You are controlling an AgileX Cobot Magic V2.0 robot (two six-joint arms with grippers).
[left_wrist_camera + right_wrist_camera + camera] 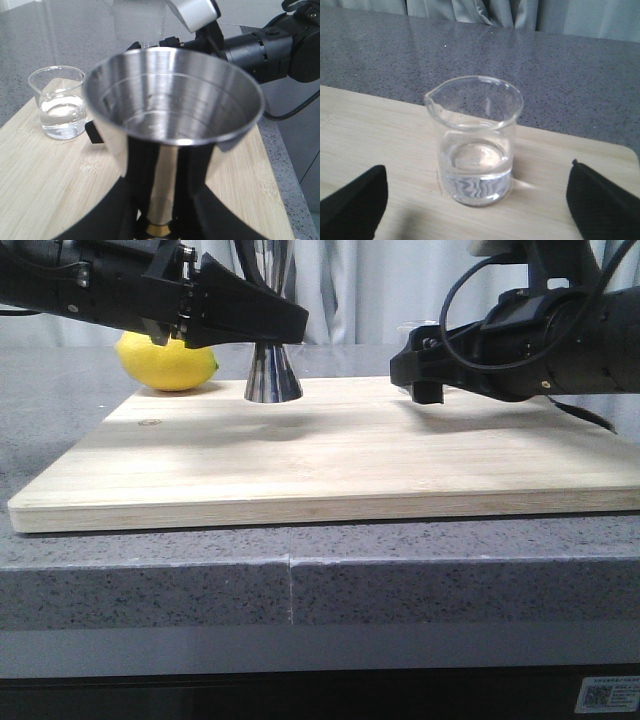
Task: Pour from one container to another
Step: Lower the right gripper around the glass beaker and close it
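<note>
1. The jigger [273, 375] is held upright in the air above the board [330, 465], left of centre, its steel base flaring out clear of the wood.
2. The left gripper [285, 322] reaches in from the left at the height of the jigger's waist. In the left wrist view the black fingers [107, 220] sit close on either side of the narrow waist with its gold band, pinching the jigger [172, 115] there.
3. The same view looks down into the jigger's upper cup; its polished inside shows only reflections, and I cannot tell whether it holds any liquid.
4. The beaker [475, 142] stands upright on the board toward its back right part, well apart from the jigger. It is partly filled with clear liquid, and its pouring lip shows on the rim.
5. In the front view the beaker is hidden behind the right arm; only a faint glint of glass shows above it.
6. The right gripper [425, 375] hovers low over the board by the beaker. In the right wrist view its two black fingers [350, 202] are spread wide, one on each side of the beaker, and neither touches the glass.
7. A lemon [167, 362] lies at the back left corner of the board, behind the left arm and left of the jigger.
8. The board rests on a grey speckled counter [300, 580].
</note>
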